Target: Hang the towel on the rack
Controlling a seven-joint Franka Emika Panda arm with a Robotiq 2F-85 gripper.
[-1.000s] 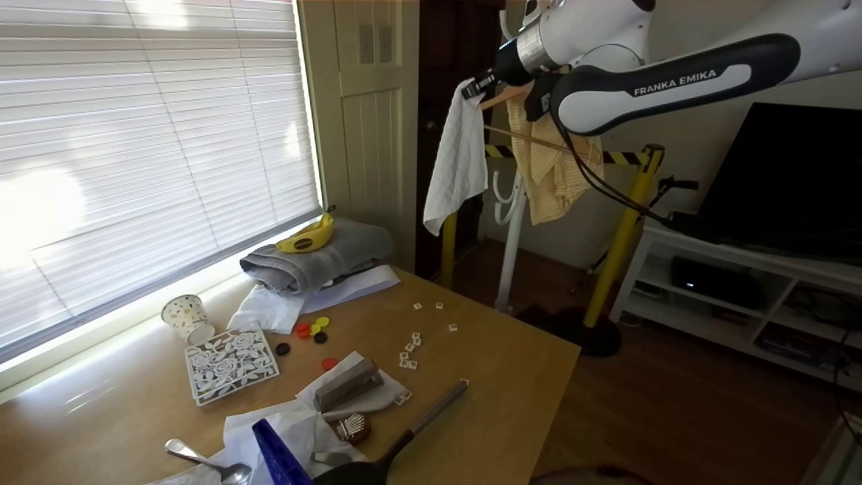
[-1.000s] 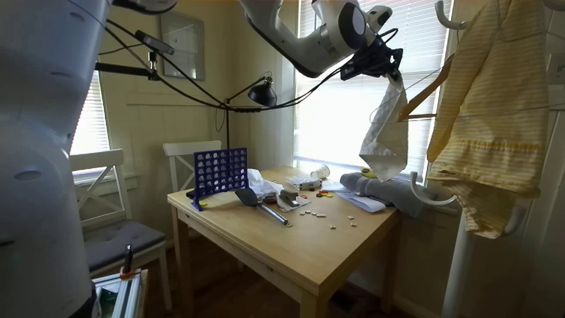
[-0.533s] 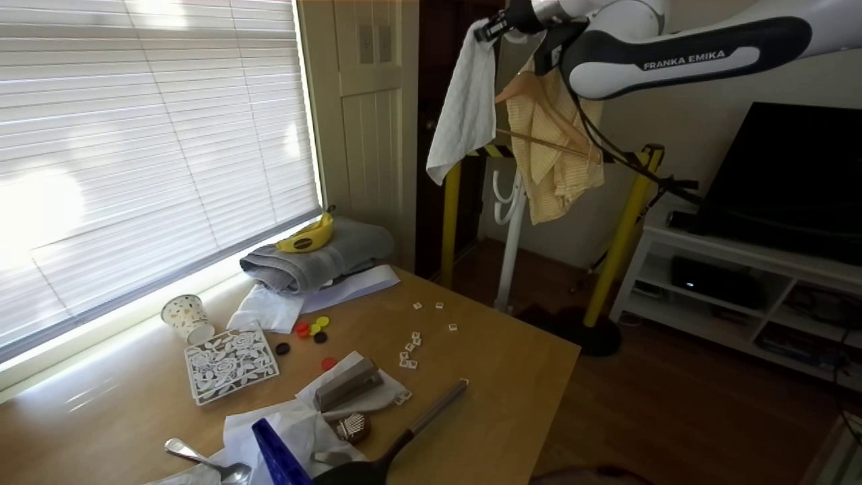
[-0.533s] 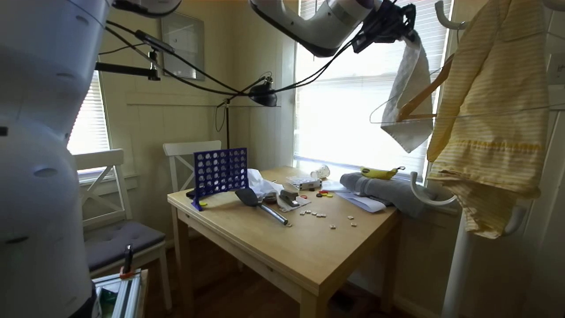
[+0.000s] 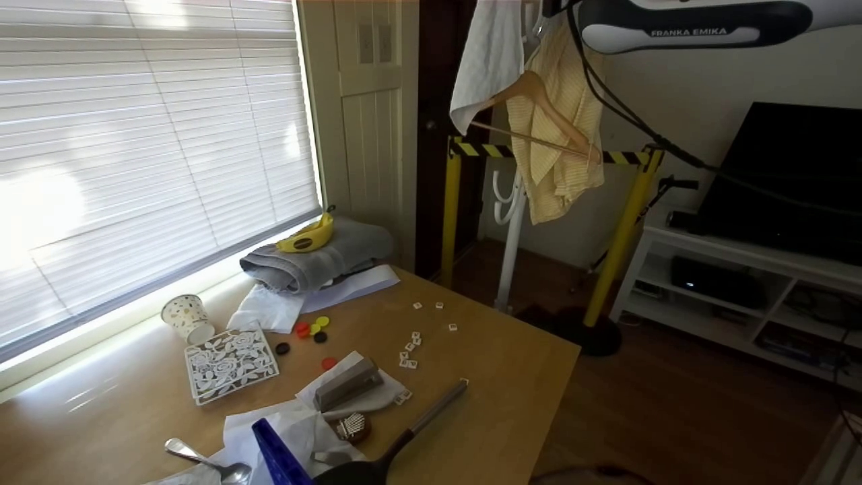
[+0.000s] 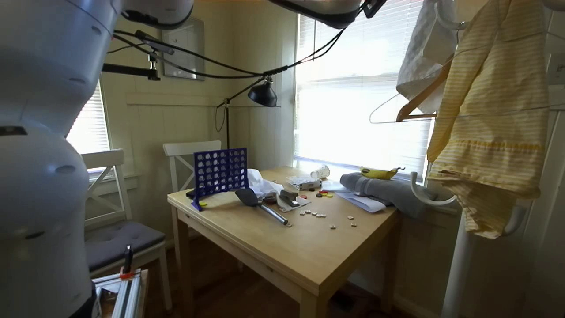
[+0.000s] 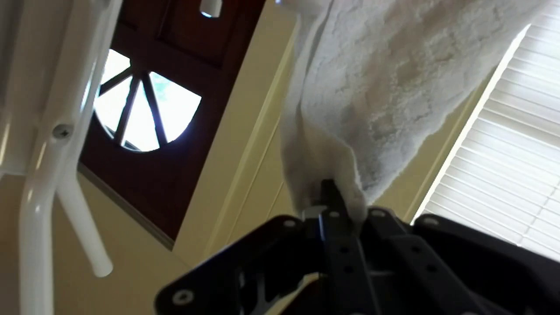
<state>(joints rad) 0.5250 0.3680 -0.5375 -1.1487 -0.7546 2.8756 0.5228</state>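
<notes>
My end effector [image 7: 345, 206] pinches one bunched end of the white towel [image 5: 488, 57], letting the rest dangle in the air near the white rack [image 5: 510, 249], presumably held high so it can clear an upper hook [image 6: 447, 23].

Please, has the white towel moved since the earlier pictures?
Yes, up and rightward in an exterior view: earlier the white towel covered the top of the yellow post by the dark door; now its lower end is above that top.
</notes>
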